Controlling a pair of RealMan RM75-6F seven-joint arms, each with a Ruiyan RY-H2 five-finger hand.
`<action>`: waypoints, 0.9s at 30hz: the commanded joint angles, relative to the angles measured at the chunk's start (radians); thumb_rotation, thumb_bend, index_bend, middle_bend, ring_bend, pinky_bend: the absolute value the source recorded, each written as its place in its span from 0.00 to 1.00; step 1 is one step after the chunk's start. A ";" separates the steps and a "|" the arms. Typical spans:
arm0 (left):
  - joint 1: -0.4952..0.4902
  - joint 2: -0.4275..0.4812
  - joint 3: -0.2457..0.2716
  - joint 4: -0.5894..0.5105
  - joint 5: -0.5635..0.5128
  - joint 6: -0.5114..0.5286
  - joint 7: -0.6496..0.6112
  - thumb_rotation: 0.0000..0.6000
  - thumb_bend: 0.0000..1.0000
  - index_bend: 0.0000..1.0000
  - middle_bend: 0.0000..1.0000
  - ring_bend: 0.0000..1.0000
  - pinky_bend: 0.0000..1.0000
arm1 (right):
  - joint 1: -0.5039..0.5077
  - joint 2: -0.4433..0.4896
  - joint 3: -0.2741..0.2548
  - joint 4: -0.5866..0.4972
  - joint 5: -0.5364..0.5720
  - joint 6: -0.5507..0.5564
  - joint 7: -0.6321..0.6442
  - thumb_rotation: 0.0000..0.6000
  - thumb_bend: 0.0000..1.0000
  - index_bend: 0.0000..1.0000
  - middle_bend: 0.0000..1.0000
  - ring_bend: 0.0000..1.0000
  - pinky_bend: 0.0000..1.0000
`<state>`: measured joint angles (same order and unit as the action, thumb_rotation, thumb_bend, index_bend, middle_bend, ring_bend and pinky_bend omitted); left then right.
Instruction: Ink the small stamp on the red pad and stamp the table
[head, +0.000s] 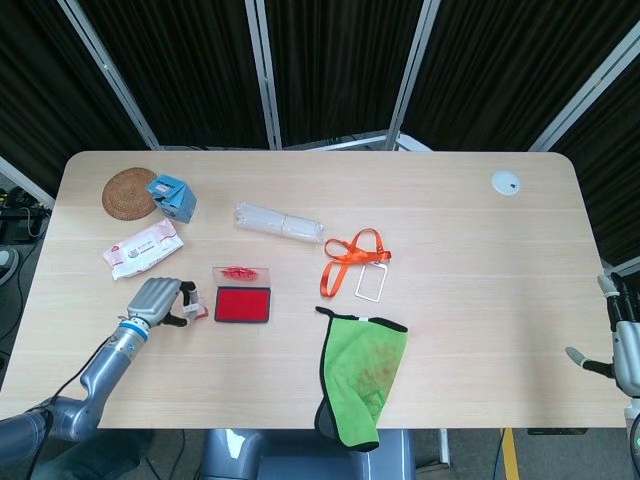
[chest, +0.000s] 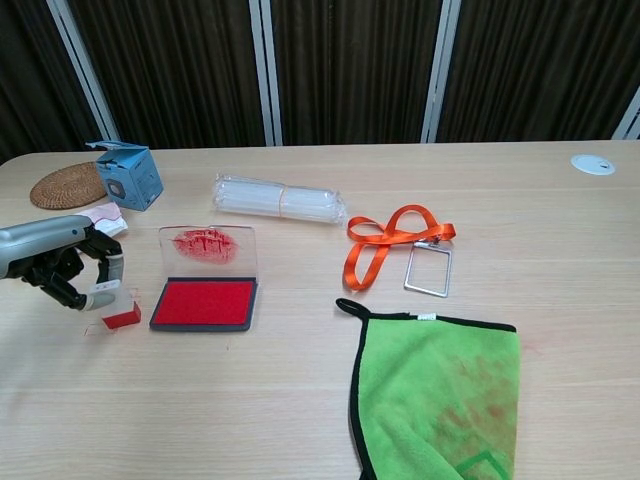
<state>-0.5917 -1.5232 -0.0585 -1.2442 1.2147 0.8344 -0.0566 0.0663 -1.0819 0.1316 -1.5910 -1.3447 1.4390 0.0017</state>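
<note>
Small stamp (chest: 119, 315) in low left hand (chest: 62, 270)

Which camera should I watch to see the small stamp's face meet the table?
Chest view. From its low side angle the small stamp shows in the left hand, its red base down at the table, beside the red pad. In the head view the stamp is a tiny block at the fingers; contact is unreadable.

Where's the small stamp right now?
In the chest view the small stamp is low on the left, pinched by the left hand, down at the table just left of the red pad.
</note>
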 joint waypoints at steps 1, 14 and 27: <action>0.001 0.000 -0.001 0.002 -0.003 -0.002 0.006 1.00 0.31 0.49 0.47 0.85 0.89 | 0.000 0.000 0.000 0.000 0.000 -0.001 -0.001 1.00 0.00 0.00 0.00 0.00 0.00; 0.023 0.026 -0.011 -0.037 0.009 0.039 0.013 1.00 0.18 0.39 0.33 0.84 0.87 | -0.001 0.001 -0.002 -0.003 -0.004 0.002 -0.002 1.00 0.00 0.00 0.00 0.00 0.00; 0.200 0.220 -0.002 -0.199 0.200 0.456 -0.047 1.00 0.00 0.28 0.13 0.46 0.48 | -0.012 0.018 -0.015 -0.024 -0.040 0.023 0.018 1.00 0.00 0.00 0.00 0.00 0.00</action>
<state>-0.4407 -1.3538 -0.0648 -1.3943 1.3852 1.2261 -0.1101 0.0550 -1.0649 0.1175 -1.6143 -1.3832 1.4615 0.0179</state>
